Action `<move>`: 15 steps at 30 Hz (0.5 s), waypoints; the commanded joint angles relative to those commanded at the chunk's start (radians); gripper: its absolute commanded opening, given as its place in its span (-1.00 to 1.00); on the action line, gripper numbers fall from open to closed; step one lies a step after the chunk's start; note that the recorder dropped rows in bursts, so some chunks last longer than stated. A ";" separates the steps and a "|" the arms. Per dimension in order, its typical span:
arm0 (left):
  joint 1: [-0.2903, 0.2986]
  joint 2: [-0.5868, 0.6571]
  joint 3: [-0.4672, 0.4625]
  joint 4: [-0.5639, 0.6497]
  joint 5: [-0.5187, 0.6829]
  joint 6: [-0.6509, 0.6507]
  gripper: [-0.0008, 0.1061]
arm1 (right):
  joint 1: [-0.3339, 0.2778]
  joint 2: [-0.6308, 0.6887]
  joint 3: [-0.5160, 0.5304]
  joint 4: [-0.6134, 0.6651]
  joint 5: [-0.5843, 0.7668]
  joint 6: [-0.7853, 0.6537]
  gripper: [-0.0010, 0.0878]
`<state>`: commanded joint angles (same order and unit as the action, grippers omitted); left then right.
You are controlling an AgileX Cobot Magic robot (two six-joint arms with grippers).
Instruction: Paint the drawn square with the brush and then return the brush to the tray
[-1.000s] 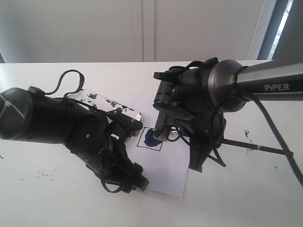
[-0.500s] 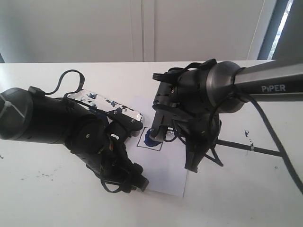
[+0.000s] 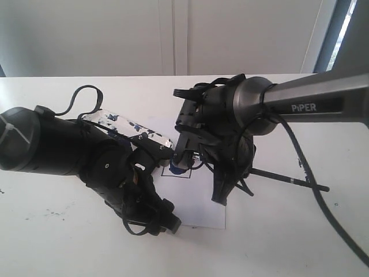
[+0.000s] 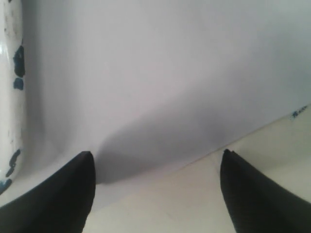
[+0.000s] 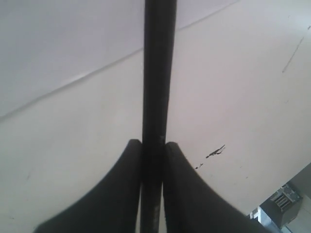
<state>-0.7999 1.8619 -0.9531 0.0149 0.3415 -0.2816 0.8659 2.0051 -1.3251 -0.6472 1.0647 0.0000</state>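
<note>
- Right gripper [image 5: 153, 143]: pinched tight on the brush [image 5: 158, 73]. The handle runs straight up the seam between my two fingers, so the tip goes where my wrist goes.
- Brush, exterior view [image 3: 288, 179]: the long handle trails out behind my right gripper [image 3: 185, 157], low over the table [image 3: 277, 231]. The painted tip sits just ahead of my fingertips, angled down to the paper [image 3: 196, 202]. I judge the shallow slant lets the bristles drag flat for wide strokes.
- Square [image 3: 171, 171]: directly under my right gripper and mostly hidden by it. A corner of black outline and a blue smear show, so painting looks under way. How much is filled I cannot tell from here.
- Left gripper [image 4: 156, 158]: jaws spread wide, holding nothing. The tips are low over the near edge of the paper, probably to pin the sheet against the brush's pull. The blur leaves contact uncertain.
- Tray [image 3: 109, 121]: off to the side of my left gripper, beyond the paper, with paint on its rim [image 4: 10, 97]. It is near my right gripper, well placed for returning the brush.
- Next call: finish covering the square before carrying the brush across to the tray.
</note>
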 joint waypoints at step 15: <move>0.000 0.000 0.000 0.000 0.002 0.000 0.42 | 0.000 0.026 0.000 -0.011 0.124 0.008 -0.98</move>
<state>-0.7999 1.8619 -0.9531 0.0149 0.3433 -0.2816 0.8659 2.0316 -1.3251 -0.6580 1.1887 0.0078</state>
